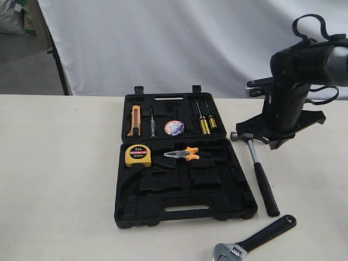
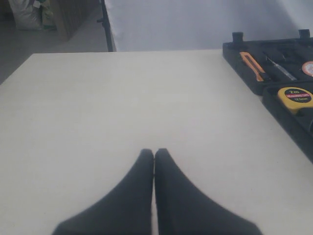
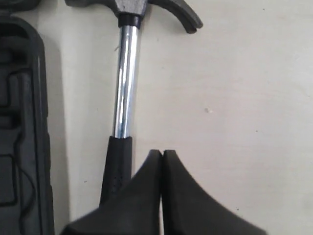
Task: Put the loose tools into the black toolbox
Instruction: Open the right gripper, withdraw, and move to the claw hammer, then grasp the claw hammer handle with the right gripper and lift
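Observation:
The black toolbox (image 1: 163, 186) lies open in the middle of the table. The blue-red-white tape roll (image 1: 174, 128) sits in a recess of its far half. The claw hammer (image 1: 260, 168) lies on the table just right of the case, head away. The adjustable wrench (image 1: 255, 242) lies at the near edge. My right gripper (image 1: 278, 140) hangs over the hammer's head end. In the right wrist view that gripper (image 3: 162, 152) is shut and empty, beside the hammer's black handle (image 3: 117, 166). The left gripper (image 2: 154, 152) is shut and empty over bare table, left of the toolbox (image 2: 244, 73).
In the case lie a yellow tape measure (image 1: 138, 155), orange-handled pliers (image 1: 185, 154), an orange utility knife (image 1: 135, 120) and yellow-handled screwdrivers (image 1: 205, 122). The beige table (image 1: 60, 174) stretches left of the case. A white backdrop (image 1: 163, 43) hangs behind it.

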Motion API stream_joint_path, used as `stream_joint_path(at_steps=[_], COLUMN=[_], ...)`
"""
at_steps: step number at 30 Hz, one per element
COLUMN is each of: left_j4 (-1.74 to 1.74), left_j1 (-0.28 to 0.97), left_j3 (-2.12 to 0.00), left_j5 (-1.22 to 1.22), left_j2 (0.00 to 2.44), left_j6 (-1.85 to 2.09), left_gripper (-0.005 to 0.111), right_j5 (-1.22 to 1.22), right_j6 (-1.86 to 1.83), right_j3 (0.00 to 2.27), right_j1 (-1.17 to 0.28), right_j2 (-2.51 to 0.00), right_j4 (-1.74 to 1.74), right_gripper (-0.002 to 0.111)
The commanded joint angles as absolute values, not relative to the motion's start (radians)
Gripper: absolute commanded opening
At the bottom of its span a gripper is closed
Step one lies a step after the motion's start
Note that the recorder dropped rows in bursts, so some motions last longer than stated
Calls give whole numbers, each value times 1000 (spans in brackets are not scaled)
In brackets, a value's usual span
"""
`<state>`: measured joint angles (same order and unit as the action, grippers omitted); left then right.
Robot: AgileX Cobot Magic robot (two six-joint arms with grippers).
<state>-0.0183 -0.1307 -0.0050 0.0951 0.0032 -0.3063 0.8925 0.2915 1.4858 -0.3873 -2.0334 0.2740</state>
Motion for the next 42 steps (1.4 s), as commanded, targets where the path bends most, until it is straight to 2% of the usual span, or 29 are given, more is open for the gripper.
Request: stream_joint_path(at_steps=[1,13,15,20,23,31,33,34,35,36,42], left_j4=[-23,-23,-23,-23,-23,-23,-23,-23,-23,-23,-23], left_j1=[-156,-156,-156,-156,-156,-156,-156,-156,-156,-156,-156], left_j3=[-8,-8,-8,-8,-8,-8,-8,-8,-8,-8,-8], left_j5=[88,88,88,88,88,88,88,88,88,88,88], left_j2=[0,0,0,0,0,0,0,0,0,0,0], left_j6=[-311,-311,-311,-311,-311,-311,-311,-311,-311,-311,-311], left_gripper=[1,1,1,1,1,1,1,1,1,1,1], right_j5=[833,793,771,699,655,508,502,502,504,504,580], right_j6=[284,254,254,300,310,378,382,382,382,384,369], right_j3=[1472,1461,1461,1461,1464,1464,1464,1464,1464,1464,1480], right_j1=[-383,-388,-388,-388,-386,-368,-356,-348,-345,-342,-340], right_j2=[-2028,-2048,-2059,-2086,-2110,-2227,-2235,-2235,-2235,-2235,-2141], right_j4=[267,299,320,312,312,312,312,312,312,310,374], right_gripper=[0,1,11,48,55,54,41,20,4,0,0])
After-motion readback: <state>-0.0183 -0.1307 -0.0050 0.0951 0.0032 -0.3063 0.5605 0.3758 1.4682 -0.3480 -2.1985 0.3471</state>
